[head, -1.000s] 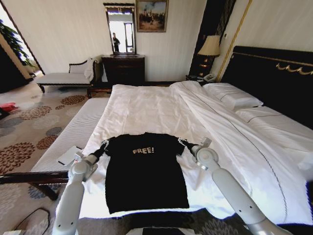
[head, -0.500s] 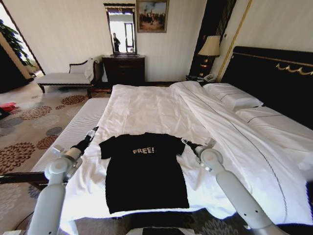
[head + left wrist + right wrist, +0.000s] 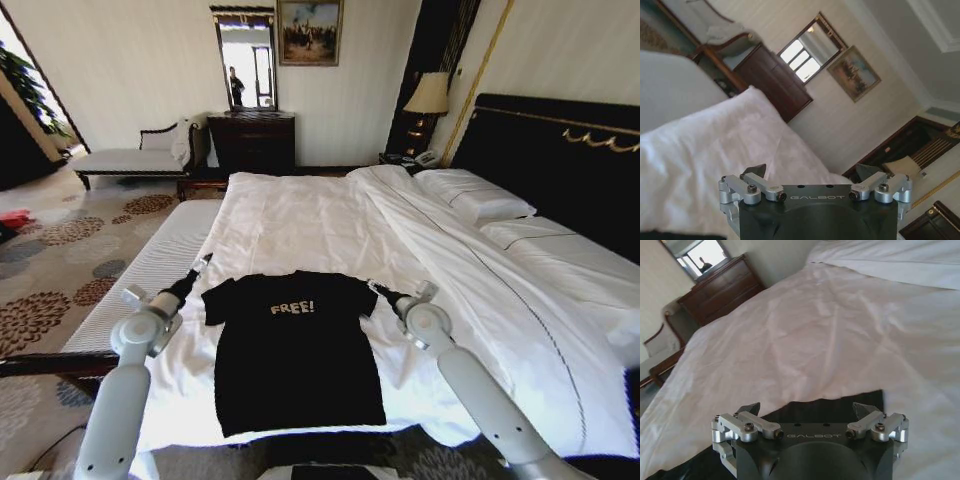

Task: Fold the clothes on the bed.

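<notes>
So the left tool (image 3: 198, 266) has risen up near the sleeve, jaws spread and empty, hovering over the white sheet just beside the black T-shirt (image 3: 296, 350). Shirt's lying flat, face up, near the foot of the bed (image 3: 300, 215). Right tool (image 3: 377, 290) is spread too, sitting at the other sleeve edge. Looks like smoothing's finished and the actual folding hasn't started.

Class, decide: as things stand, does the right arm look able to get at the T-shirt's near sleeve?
Probably yes. The right gripper is open beside the black T-shirt's sleeve on the bed, and nothing lies between them.
</notes>
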You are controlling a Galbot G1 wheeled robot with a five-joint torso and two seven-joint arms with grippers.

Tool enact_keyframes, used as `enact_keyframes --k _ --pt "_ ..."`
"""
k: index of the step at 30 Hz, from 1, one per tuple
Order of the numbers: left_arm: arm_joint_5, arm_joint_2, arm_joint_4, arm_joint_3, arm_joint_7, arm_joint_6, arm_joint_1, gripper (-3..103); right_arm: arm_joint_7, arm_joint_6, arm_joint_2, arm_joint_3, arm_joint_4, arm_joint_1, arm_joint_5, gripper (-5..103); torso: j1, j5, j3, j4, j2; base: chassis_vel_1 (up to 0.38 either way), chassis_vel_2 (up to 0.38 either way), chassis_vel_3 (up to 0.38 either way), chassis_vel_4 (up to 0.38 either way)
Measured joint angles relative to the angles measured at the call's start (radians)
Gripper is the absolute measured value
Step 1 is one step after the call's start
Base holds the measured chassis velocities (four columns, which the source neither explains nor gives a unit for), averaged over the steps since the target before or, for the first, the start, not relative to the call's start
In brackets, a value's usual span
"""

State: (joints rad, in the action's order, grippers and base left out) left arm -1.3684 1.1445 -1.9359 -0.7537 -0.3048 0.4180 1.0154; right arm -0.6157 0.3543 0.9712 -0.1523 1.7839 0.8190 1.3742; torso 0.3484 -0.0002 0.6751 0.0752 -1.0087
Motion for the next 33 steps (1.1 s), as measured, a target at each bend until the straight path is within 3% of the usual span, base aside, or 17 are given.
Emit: enact_keyframes --k 6,10,14,19,25,33 --pt "0.002 -0.057 -0.129 -0.031 -0.023 -0.006 0.006 100 0.054 0.0 -0.005 0.146 -0.082 -0.147 -0.009 100 0.0 0.0003 0.0 -0.0005 0.0 0.0 0.0 0.0 0.0" --pt "0.011 -0.1 -0.23 -0.048 -0.053 0.012 0.044 100 0.057 0.0 0.048 0.266 -0.208 -0.26 -0.008 100 0.0 0.0 0.0 0.0 0.0 0.0 0.0 0.0 0.0" --pt "0.02 -0.112 -0.259 -0.051 -0.064 0.024 0.061 100 0.042 0.0 0.093 0.289 -0.29 -0.297 -0.016 100 0.0 -0.0001 0.0 -0.0001 0.0 0.0 0.0 0.0 0.0" --pt "0.008 -0.111 -0.282 -0.073 -0.08 0.037 0.081 100 0.01 -0.019 0.126 0.241 -0.333 -0.304 -0.026 100 0.0 0.0003 0.0 -0.0005 0.0 0.0 0.0 0.0 0.0" --pt "0.007 -0.087 -0.282 -0.063 -0.089 0.045 0.084 100 -0.001 -0.012 0.071 0.128 -0.324 -0.245 -0.027 100 0.0 0.0002 0.0 0.0007 0.0 0.0 0.0 0.0 0.0" --pt "0.017 -0.072 -0.273 -0.044 -0.09 0.051 0.072 100 -0.022 0.049 0.058 0.031 -0.404 -0.224 0.034 100 0.0 0.0003 0.0 -0.0002 0.0 0.0 0.0 0.0 0.0"
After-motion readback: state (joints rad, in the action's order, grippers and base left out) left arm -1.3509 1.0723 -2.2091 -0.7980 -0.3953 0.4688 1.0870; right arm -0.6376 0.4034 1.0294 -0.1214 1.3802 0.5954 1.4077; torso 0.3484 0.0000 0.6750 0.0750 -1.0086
